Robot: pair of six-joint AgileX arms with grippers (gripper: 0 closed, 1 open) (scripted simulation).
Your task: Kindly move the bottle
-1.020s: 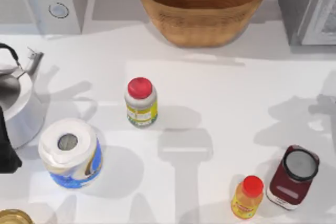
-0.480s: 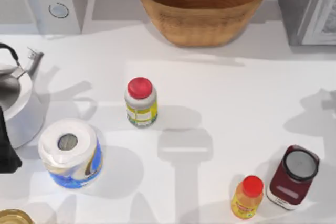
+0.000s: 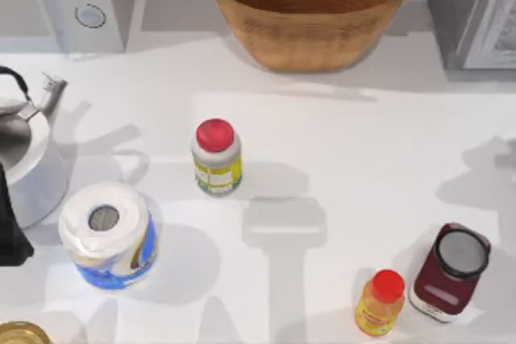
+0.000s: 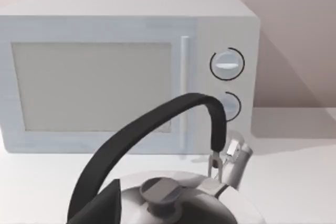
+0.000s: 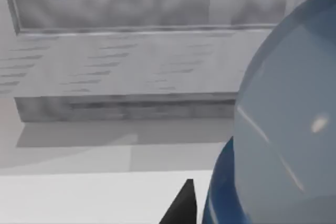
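The bottle (image 5: 286,124) looms right against the right wrist camera, a dark fingertip (image 5: 181,205) beside it; whether that pincer grips it I cannot tell. The left arm idles over the kettle (image 4: 173,198).

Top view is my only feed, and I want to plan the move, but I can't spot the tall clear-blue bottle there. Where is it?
Observer: The right wrist view has the clear-blue plastic bottle right up against the camera, its rounded wall in front of a grey appliance.
Operator: Is it standing on the table?
Observer: I cannot tell; its base is out of frame.
Operator: What does the left arm face?
Observer: The left arm sits at the table's left edge. Its wrist view looks over the steel kettle with a black handle toward the front of the white microwave.
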